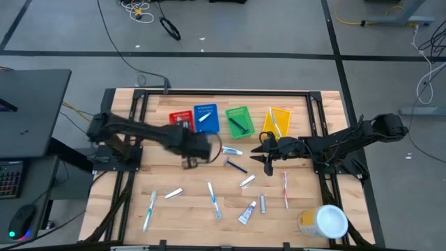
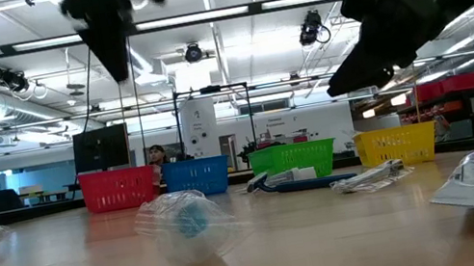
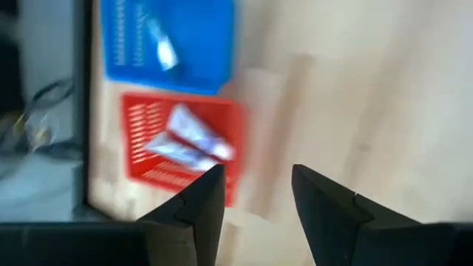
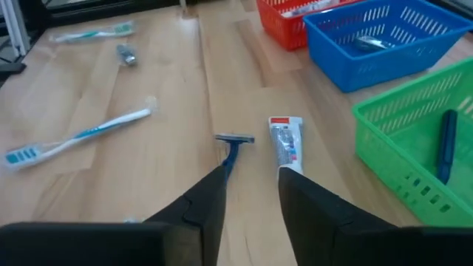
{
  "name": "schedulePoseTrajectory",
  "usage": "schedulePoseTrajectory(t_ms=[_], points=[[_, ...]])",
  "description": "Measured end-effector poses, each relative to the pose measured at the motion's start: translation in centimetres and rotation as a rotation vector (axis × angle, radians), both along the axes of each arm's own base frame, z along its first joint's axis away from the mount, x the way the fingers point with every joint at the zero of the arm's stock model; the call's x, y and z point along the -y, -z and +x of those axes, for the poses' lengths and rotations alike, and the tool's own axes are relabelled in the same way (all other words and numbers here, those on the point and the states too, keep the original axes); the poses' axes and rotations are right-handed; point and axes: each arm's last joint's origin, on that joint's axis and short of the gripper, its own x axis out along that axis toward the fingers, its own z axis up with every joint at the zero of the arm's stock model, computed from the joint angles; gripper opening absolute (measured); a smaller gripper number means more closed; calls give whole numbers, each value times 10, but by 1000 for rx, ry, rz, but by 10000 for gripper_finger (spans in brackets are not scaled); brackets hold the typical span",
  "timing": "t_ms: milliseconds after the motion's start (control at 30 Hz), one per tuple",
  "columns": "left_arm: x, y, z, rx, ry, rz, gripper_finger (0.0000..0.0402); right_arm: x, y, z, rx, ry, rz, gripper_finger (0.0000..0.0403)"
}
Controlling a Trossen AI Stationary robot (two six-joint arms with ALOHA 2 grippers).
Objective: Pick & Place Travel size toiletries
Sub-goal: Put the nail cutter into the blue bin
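**A:** Right gripper (image 4: 251, 193) first: your fingers stood parted with nothing between them, held well up and to the right of the blue razor (image 4: 230, 150) and the small toothpaste tube (image 4: 284, 142) lying beside it on the bare wood in front of the green bin (image 1: 239, 120). You looked to be between picks, holding still.

**B:** And my left?

**A:** Left gripper (image 3: 255, 199) was also apart and empty, raised near the red bin (image 3: 183, 150), which already held tubes; a drop there looked finished. The blue bin (image 3: 170, 41) beside it held one item too.

**B:** What did the next move call for?

**A:** Choosing one target. Razor and tube lay close together, so you needed to centre over a single item before closing.

**B:** Room?

**A:** Plenty toward the front, where toothbrushes (image 1: 213, 199) and tubes lay scattered well apart. The bin row hemmed the far side, the yellow tub (image 1: 323, 222) sat at the front right corner, and your two arms were near each other mid-table.
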Motion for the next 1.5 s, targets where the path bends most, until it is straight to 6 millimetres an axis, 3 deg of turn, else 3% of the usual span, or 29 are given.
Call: schedulePoseTrajectory(t_ms=[200, 300, 400, 467, 667, 867, 1200, 1367, 1500], points=[[36, -33, -55, 285, 31, -90, 164, 0, -1, 0, 9, 20, 22, 155], [40, -27, -83, 426, -43, -152, 164, 0, -2, 1, 28, 23, 28, 156], [42, -1, -99, 537, -131, -269, 164, -1, -4, 2, 46, 28, 48, 156], [48, 21, -100, 603, -130, -354, 164, -3, -3, 2, 43, 21, 51, 156], [58, 88, -99, 585, -104, -460, 164, -11, -3, 1, 40, -20, 36, 156], [66, 128, -97, 414, -156, -499, 164, -12, -4, 1, 45, -28, 32, 156], [94, 155, -89, 303, -146, -528, 164, -12, -3, 0, 39, -24, 41, 156], [98, 160, -89, 304, -113, -521, 164, -12, -3, 0, 36, -24, 41, 156], [100, 151, -86, 291, -82, -501, 164, -12, -3, 0, 36, -23, 40, 156]])
